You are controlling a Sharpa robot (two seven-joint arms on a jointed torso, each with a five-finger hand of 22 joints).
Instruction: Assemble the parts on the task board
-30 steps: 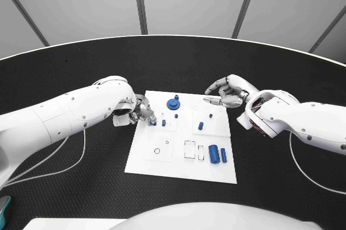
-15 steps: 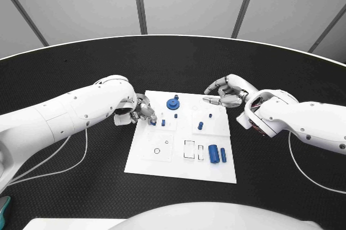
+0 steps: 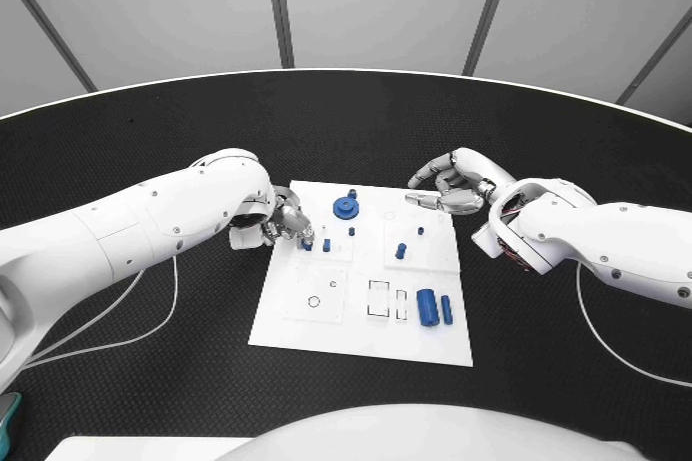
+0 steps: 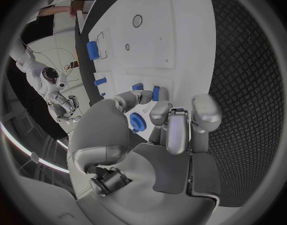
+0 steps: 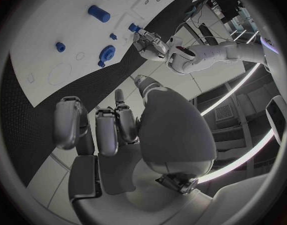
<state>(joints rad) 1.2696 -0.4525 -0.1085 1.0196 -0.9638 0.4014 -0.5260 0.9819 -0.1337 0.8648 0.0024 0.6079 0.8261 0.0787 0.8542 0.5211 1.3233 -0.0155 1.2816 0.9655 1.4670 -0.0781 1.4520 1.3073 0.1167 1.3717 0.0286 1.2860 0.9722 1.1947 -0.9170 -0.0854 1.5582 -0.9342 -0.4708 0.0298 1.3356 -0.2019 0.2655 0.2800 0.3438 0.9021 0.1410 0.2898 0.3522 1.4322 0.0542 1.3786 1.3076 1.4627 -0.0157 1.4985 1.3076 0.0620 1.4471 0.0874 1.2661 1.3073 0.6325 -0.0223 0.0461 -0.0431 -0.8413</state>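
The white task board [image 3: 361, 326] lies mid-table. My left hand [image 3: 271, 226] is at its left edge, thumb and a finger pinching a small blue peg [image 3: 306, 246] that stands on the board; the left wrist view shows this peg [image 4: 156, 93] at the fingertips. A second peg [image 3: 327, 246] stands just beside it. A blue gear [image 3: 346, 207] sits near the far edge. More pegs [image 3: 400, 251] stand mid-board, and two blue cylinders [image 3: 428, 307] lie at the right. My right hand [image 3: 454, 188] hovers by the far right corner, fingers curled, holding nothing.
A ring-shaped recess [image 3: 315, 302] and rectangular slots [image 3: 381, 299] mark the board's near half. White cables [image 3: 137, 316] trail over the black table at the left. A teal object [image 3: 7, 413] lies at the near left edge.
My left hand has crept slightly to the right with its fingers staying at the small peg. The right hand and the other parts have not moved.
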